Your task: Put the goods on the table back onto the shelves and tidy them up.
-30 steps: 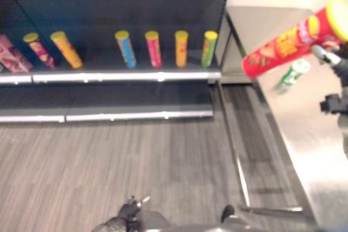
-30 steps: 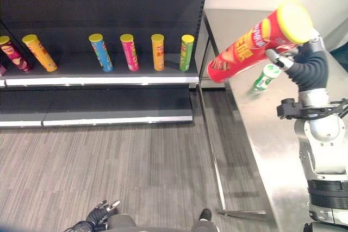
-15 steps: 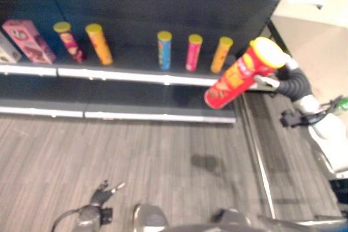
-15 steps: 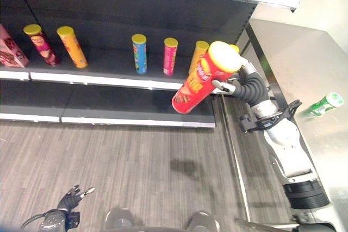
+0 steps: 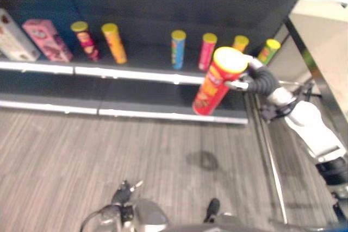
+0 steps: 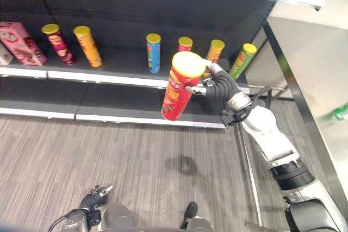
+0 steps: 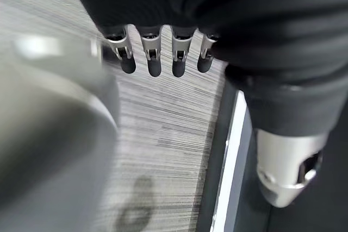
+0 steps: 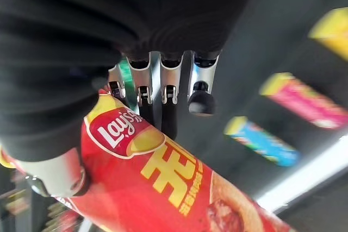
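Note:
A tall red chip can point(image 6: 177, 89) with a yellow lid hangs tilted in the air in front of the shelves, its lid end nearest me. My right hand point(image 6: 216, 85) is shut on its upper part; in the right wrist view the fingers point(image 8: 163, 95) and thumb wrap the can point(image 8: 163, 183). The can sits level with the middle shelf point(image 6: 114, 77), just before the pink can point(image 6: 185, 43) and the orange can point(image 6: 215, 51). My left hand point(image 6: 93, 198) hangs low over the floor, its fingers point(image 7: 153, 58) straight and holding nothing.
The middle shelf also carries a green can point(image 6: 242, 60), a blue can point(image 6: 153, 52), two more cans point(image 6: 87, 45) to the left and a pink box point(image 6: 19, 41). The steel table point(image 6: 304, 74) stands at the right with a green can standing on it.
The camera has swung left from the table towards the shelves. My right hand has carried the red can from above the table to the front of the middle shelf and turned it more upright.

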Tool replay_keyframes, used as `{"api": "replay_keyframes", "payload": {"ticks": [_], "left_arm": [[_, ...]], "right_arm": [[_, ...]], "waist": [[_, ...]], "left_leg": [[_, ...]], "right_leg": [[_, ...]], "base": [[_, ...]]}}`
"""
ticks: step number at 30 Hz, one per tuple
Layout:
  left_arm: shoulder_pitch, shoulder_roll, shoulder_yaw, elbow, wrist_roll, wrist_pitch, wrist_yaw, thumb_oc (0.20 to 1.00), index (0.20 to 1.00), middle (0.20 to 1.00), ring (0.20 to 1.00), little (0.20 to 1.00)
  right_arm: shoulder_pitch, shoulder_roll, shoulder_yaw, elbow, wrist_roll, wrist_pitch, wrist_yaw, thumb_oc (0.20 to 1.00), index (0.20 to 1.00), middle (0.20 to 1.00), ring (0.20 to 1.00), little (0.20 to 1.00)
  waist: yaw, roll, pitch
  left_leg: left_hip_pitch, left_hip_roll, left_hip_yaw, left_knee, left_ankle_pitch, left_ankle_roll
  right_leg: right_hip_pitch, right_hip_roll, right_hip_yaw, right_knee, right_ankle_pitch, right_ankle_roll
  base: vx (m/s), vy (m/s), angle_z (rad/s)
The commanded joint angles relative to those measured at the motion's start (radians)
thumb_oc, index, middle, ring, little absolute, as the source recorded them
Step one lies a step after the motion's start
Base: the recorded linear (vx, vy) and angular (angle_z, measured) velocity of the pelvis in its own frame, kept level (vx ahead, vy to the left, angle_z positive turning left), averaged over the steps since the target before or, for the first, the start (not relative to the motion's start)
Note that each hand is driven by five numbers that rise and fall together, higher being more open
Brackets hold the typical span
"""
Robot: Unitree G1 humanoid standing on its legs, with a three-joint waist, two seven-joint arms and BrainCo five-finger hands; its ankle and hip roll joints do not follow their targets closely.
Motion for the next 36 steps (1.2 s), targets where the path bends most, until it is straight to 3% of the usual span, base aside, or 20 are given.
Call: {"api": "replay_keyframes", "payload": {"ticks": [1, 2, 4, 5, 6, 7, 9, 11, 12, 13, 15, 16, 18, 21, 24, 28, 30, 32, 36], "left_arm": [[0.041, 0.076, -0.035, -0.075, -0.014, -0.040, 0.017, 1.000, 1.000, 1.000, 1.000, 1.000], [0.026, 0.085, -0.054, -0.077, 0.007, -0.034, 0.011, 1.000, 1.000, 1.000, 1.000, 1.000], [0.023, 0.104, -0.080, -0.095, 0.031, -0.027, -0.013, 1.000, 1.000, 1.000, 1.000, 1.000], [0.025, 0.113, -0.089, -0.106, 0.049, -0.029, -0.014, 1.000, 1.000, 1.000, 1.000, 1.000], [0.024, 0.114, -0.089, -0.106, 0.049, -0.029, -0.014, 1.000, 1.000, 1.000, 1.000, 1.000], [0.029, 0.135, -0.085, -0.127, 0.057, -0.029, -0.017, 1.000, 1.000, 1.000, 1.000, 1.000], [0.044, 0.140, -0.064, -0.129, 0.035, -0.027, -0.025, 1.000, 1.000, 1.000, 1.000, 1.000], [0.062, 0.140, -0.052, -0.128, 0.027, -0.024, -0.029, 1.000, 1.000, 1.000, 1.000, 1.000], [0.068, 0.129, -0.042, -0.112, 0.024, -0.022, -0.029, 1.000, 1.000, 1.000, 1.000, 1.000], [0.075, 0.119, -0.036, -0.105, 0.026, -0.019, -0.032, 1.000, 1.000, 1.000, 1.000, 1.000], [0.074, 0.119, -0.036, -0.105, 0.026, -0.019, -0.032, 1.000, 1.000, 1.000, 1.000, 1.000], [0.067, 0.084, -0.019, -0.054, 0.037, -0.022, -0.014, 1.000, 1.000, 1.000, 1.000, 1.000], [0.083, 0.062, -0.016, -0.073, 0.042, -0.026, -0.019, 1.000, 1.000, 1.000, 1.000, 1.000], [0.111, 0.026, -0.014, -0.084, 0.032, -0.024, -0.025, 1.000, 1.000, 1.000, 1.000, 1.000], [0.103, 0.030, -0.032, -0.094, 0.055, -0.022, -0.027, 1.000, 1.000, 1.000, 1.000, 1.000], [0.085, 0.043, -0.038, -0.109, 0.045, -0.027, -0.022, 1.000, 1.000, 1.000, 1.000, 1.000], [0.079, 0.051, -0.037, -0.115, 0.038, -0.027, -0.021, 1.000, 1.000, 1.000, 1.000, 1.000], [0.078, 0.059, -0.035, -0.121, 0.038, -0.033, -0.013, 1.000, 1.000, 1.000, 1.000, 1.000], [0.080, 0.063, -0.041, -0.130, 0.051, -0.036, -0.017, 1.000, 1.000, 1.000, 1.000, 1.000]], "right_arm": [[-0.081, -0.028, -0.053, -0.118, 0.011, -0.042, -0.013, 0.200, 0.200, 0.200, 0.200, 0.200], [-0.027, -0.022, -0.084, -0.134, -0.006, -0.039, -0.008, 0.200, 0.200, 0.200, 0.200, 0.200], [0.007, -0.013, -0.103, -0.134, -0.028, -0.029, -0.006, 0.200, 0.200, 0.200, 0.200, 0.200], [0.014, -0.005, -0.101, -0.133, -0.041, -0.032, -0.014, 0.200, 0.200, 0.200, 0.200, 0.200], [0.014, -0.004, -0.101, -0.133, -0.041, -0.032, -0.014, 0.200, 0.200, 0.200, 0.200, 0.200], [0.001, 0.016, -0.091, -0.125, -0.051, -0.034, -0.017, 0.200, 0.200, 0.200, 0.200, 0.200], [-0.008, 0.020, -0.076, -0.132, -0.044, -0.036, -0.005, 0.200, 0.200, 0.200, 0.200, 0.200], [-0.031, 0.025, -0.066, -0.129, -0.031, -0.040, 0.001, 0.200, 0.200, 0.200, 0.200, 0.200], [-0.041, 0.028, -0.056, -0.125, -0.031, -0.042, 0.001, 0.200, 0.200, 0.200, 0.200, 0.200], [-0.044, 0.028, -0.055, -0.123, -0.033, -0.045, 0.000, 0.200, 0.200, 0.200, 0.200, 0.200], [-0.046, 0.028, -0.054, -0.122, -0.032, -0.046, 0.000, 0.200, 0.200, 0.200, 0.200, 0.200], [-0.033, 0.019, -0.064, -0.116, -0.038, -0.059, -0.019, 0.200, 0.200, 0.200, 0.200, 0.200], [-0.013, 0.022, -0.070, -0.133, -0.036, -0.045, -0.005, 0.200, 0.200, 0.200, 0.200, 0.200], [-0.009, 0.013, -0.076, -0.137, -0.033, -0.050, -0.016, 0.200, 0.200, 0.200, 0.200, 0.200], [0.010, -0.004, -0.089, -0.154, -0.043, -0.056, -0.012, 0.200, 0.200, 0.200, 0.200, 0.200], [0.016, -0.014, -0.098, -0.170, -0.045, -0.062, -0.010, 0.200, 0.200, 0.200, 0.200, 0.200], [0.020, -0.022, -0.097, -0.169, -0.065, -0.058, -0.014, 0.200, 0.200, 0.200, 0.200, 0.200], [0.012, -0.038, -0.085, -0.169, -0.091, -0.057, -0.014, 0.200, 0.200, 0.200, 0.200, 0.200], [0.013, -0.085, -0.104, -0.174, -0.163, -0.057, -0.018, 0.200, 0.200, 0.200, 0.200, 0.200]], "waist": [[0.025, 0.016, -0.073], [0.006, 0.014, -0.068], [0.006, 0.014, -0.065], [0.002, 0.019, -0.053], [0.002, 0.015, -0.056], [0.000, 0.027, -0.040], [-0.019, 0.037, -0.019], [-0.009, 0.039, -0.007], [-0.008, 0.038, 0.002], [-0.011, 0.038, 0.007], [-0.013, 0.039, 0.004], [-0.024, 0.019, 0.008], [-0.010, 0.010, -0.003], [0.012, 0.014, -0.018], [-0.002, 0.021, -0.008], [-0.007, 0.015, 0.030], [-0.011, 0.010, 0.033], [-0.004, 0.009, 0.042], [-0.031, 0.030, 0.042]], "left_leg": [[0.065, -0.097, -0.054, -0.017, 0.140, 0.003], [0.051, -0.122, -0.010, 0.019, 0.082, 0.003], [0.067, -0.193, 0.013, 0.020, 0.017, 0.018], [0.084, -0.243, 0.021, 0.014, 0.003, 0.052], [0.080, -0.249, 0.022, 0.014, 0.006, 0.055], [0.120, -0.322, 0.045, -0.021, 0.001, 0.106], [0.176, -0.365, 0.073, -0.101, 0.014, 0.134], [0.191, -0.402, 0.083, -0.124, 0.005, 0.153], [0.205, -0.425, 0.088, -0.124, -0.011, 0.164], [0.212, -0.442, 0.085, -0.124, -0.019, 0.169], [0.206, -0.441, 0.083, -0.124, -0.014, 0.169], [0.223, -0.489, 0.071, -0.124, -0.052, 0.170], [0.209, -0.501, 0.059, -0.124, -0.043, 0.174], [0.194, -0.500, 0.077, -0.117, -0.037, 0.169], [0.171, -0.492, 0.081, -0.066, -0.045, 0.157], [0.088, -0.468, 0.069, 0.055, -0.068, 0.132], [0.077, -0.419, 0.084, 0.030, -0.038, 0.112], [0.066, -0.382, 0.043, 0.004, -0.008, 0.090], [0.099, -0.378, 0.060, -0.055, -0.007, 0.087]], "right_leg": [[0.152, -0.195, -0.011, -0.040, 0.093, 0.085], [0.160, -0.246, -0.016, 0.001, 0.199, 0.085], [0.121, -0.300, 0.008, 0.061, 0.312, 0.085], [0.109, -0.320, -0.002, 0.093, 0.343, 0.085], [0.105, -0.324, -0.001, 0.090, 0.348, 0.085], [0.077, -0.321, -0.050, 0.146, 0.340, 0.069], [-0.005, -0.200, -0.067, 0.201, 0.237, 0.042], [-0.023, -0.138, -0.166, 0.177, 0.183, 0.020], [-0.056, -0.074, -0.209, 0.164, 0.149, 0.006], [-0.078, -0.034, -0.203, 0.139, 0.137, 0.007], [-0.078, -0.031, -0.207, 0.131, 0.144, 0.004], [-0.078, 0.067, -0.179, -0.053, 0.140, -0.013], [-0.024, 0.090, -0.141, -0.120, 0.138, -0.023], [0.038, 0.108, -0.168, -0.196, 0.142, -0.023], [0.059, 0.109, -0.184, -0.209, 0.135, -0.026], [0.053, 0.096, -0.190, -0.193, 0.125, -0.035], [0.052, 0.086, -0.192, -0.196, 0.131, -0.024], [0.038, 0.059, -0.178, -0.183, 0.137, -0.007], [-0.007, 0.011, -0.170, -0.127, 0.148, 0.019]], "base": [[0.40, 0.871, -0.55], [0.30, 0.555, -0.40], [0.24, 0.483, 0.22], [0.17, 0.369, 0.37], [0.22, 0.576, 0.30], [0.22, 0.586, 0.23], [0.25, 0.628, 0.38], [0.16, 0.360, 0.14], [0.16, 0.274, -0.46], [0.10, 0.167, -0.65], [0.11, 0.068, -0.18], [0.22, 0.103, 0.19], [0.15, 0.042, 0.47], [0.07, -0.039, -0.01], [0.05, -0.045, -0.09], [-0.06, -0.013, 0.31], [-0.02, 0.111, 0.22], [0.00, 0.179, 0.08], [-0.04, 0.185, -0.19]]}}
